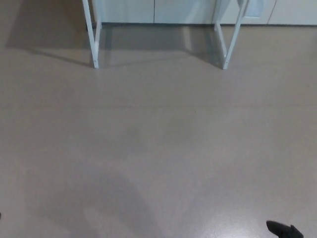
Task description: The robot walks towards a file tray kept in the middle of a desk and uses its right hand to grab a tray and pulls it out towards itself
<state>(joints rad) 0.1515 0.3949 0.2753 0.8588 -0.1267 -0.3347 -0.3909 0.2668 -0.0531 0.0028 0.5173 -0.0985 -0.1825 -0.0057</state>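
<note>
Only the white legs of the desk show, the left leg [93, 34] and the right leg [229, 37], at the top of the head view. The desktop and the file tray are out of the picture. A black tip of my right hand [283, 230] pokes in at the bottom right corner, too little to tell how its fingers stand. My left hand does not show.
Beige floor [158, 144] spans the whole way from me to the desk legs. White cabinet fronts [168, 11] run along the wall behind the desk. My shadow [99, 203] lies on the floor at the lower left.
</note>
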